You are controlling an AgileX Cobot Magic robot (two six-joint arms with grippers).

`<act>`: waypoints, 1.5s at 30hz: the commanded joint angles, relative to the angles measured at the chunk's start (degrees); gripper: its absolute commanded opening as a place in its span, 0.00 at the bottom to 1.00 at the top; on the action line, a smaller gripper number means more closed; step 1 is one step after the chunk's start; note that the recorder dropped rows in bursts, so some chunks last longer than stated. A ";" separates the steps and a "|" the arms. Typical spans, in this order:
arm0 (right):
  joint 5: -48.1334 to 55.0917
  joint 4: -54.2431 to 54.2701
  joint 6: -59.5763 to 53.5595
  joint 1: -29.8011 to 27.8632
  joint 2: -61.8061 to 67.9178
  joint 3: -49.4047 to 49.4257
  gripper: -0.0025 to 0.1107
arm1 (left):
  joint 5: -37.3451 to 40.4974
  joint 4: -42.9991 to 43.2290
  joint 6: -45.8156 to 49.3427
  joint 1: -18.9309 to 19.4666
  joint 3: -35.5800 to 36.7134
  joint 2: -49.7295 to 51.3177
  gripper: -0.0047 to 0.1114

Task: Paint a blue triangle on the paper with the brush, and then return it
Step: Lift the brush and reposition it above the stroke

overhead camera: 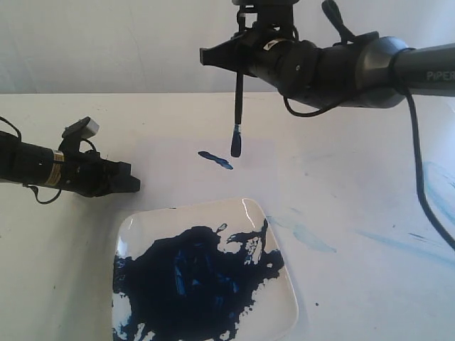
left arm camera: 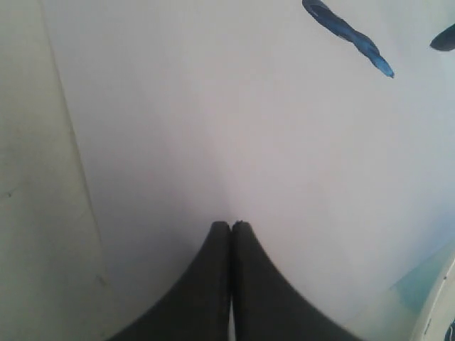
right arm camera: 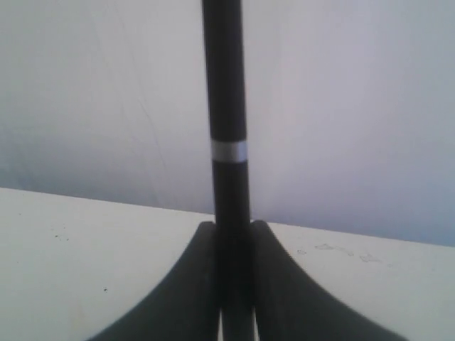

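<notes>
My right gripper [overhead camera: 239, 69] [right arm camera: 231, 224] is shut on the brush [overhead camera: 238, 106] [right arm camera: 229, 106], which hangs upright. The silver band [right arm camera: 229, 151] sits beyond the fingertips. The blue-stained bristles [overhead camera: 235, 145] [left arm camera: 444, 37] hover just above the paper [overhead camera: 178, 174] [left arm camera: 213, 128] [right arm camera: 341, 106]. One short dark-blue stroke [overhead camera: 215, 160] [left arm camera: 348, 37] lies on the sheet left of the bristles; no blue triangle shows. My left gripper [overhead camera: 134, 185] [left arm camera: 230, 224] is shut and holds nothing. It is low over the paper's left part, and I cannot tell whether it touches.
A glossy white square plate [overhead camera: 284, 312] [left arm camera: 437, 312] with a big dark-blue paint puddle [overhead camera: 192, 277] sits in front of the paper. Pale blue smears [overhead camera: 313, 238] mark the white table to the right. The right arm's cable [overhead camera: 419, 170] hangs at the right.
</notes>
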 commanded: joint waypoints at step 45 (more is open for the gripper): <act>-18.70 -44.41 35.93 -0.45 10.23 -2.39 0.02 | -1.72 1.79 -0.09 4.98 0.15 1.21 0.04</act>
